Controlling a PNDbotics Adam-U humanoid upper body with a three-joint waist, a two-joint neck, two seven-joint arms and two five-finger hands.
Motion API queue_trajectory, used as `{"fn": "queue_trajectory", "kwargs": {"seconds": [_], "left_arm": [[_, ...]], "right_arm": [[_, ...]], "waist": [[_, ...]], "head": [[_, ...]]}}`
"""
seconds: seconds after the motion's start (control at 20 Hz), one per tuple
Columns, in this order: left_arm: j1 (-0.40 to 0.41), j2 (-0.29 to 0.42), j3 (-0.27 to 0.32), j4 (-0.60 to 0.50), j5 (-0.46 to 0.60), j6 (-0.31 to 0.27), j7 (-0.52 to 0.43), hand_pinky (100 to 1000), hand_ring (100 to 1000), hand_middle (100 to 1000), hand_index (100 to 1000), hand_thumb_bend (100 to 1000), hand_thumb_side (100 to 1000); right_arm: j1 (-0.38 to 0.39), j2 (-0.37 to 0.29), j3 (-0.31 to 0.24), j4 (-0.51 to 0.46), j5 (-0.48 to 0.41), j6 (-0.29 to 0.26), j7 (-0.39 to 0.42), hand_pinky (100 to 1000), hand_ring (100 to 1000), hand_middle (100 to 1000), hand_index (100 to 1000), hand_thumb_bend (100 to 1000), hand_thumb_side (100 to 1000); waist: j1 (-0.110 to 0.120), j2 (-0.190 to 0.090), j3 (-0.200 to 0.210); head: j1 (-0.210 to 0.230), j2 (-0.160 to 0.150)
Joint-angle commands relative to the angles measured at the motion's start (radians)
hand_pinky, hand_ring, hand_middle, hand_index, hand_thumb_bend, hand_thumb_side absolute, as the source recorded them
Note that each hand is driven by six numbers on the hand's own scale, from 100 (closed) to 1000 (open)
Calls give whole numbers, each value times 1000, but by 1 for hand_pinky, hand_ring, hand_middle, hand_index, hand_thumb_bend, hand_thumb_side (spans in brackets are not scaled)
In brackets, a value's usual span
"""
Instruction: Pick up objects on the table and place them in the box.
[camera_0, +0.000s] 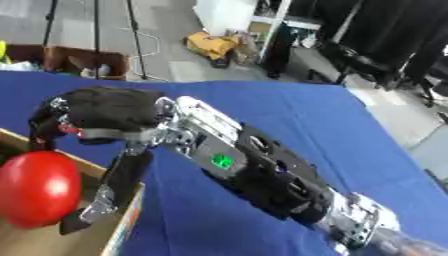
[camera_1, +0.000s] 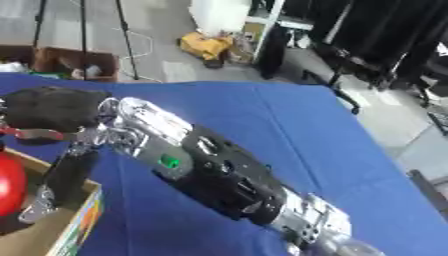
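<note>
1. Blue cloth-covered table (camera_0: 332, 150) filled most of the view, tilted in frame.
2. Robot's right arm (camera_0: 262, 175), black with silver joints and a small green light, ran from lower right diagonally toward the left edge.
3. Open brown cardboard box (camera_0: 114, 230) sat at the lower left corner on the table.
4. Right hand (camera_0: 109, 117) hung over the box's far right corner, fingers (camera_0: 118, 185) pointing down and loosely spread; whether they touched the ball, cannot tell.
5. Round glossy red ball (camera_0: 39, 187) was over the box opening, just beside the hand's fingers.
</note>
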Motion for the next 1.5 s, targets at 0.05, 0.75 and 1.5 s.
{"fn": "queue_trajectory", "kwargs": {"seconds": [0.05, 0.75, 1.5], "left_arm": [[-10, 21, 3, -21, 1, -2, -3, 358, 510, 551, 726, 100, 772], [-13, 19, 6, -21, 0, 2, -4, 357, 507, 549, 725, 100, 772], [-15, 20, 7, -21, 4, 3, -2, 356, 505, 549, 725, 100, 773]], "right_arm": [[-18, -26, -2, 1, 44, -19, -20, 501, 768, 563, 533, 100, 605], [-8, -26, 5, 4, 104, -74, 9, 587, 840, 770, 777, 116, 549], [-3, -30, -19, -19, 40, -70, 97, 611, 856, 792, 784, 342, 532]], "waist": [[5, -18, 3], [1, -15, 2], [2, -18, -2]], "head": [[-12, -17], [-13, -16], [-17, -11]]}}
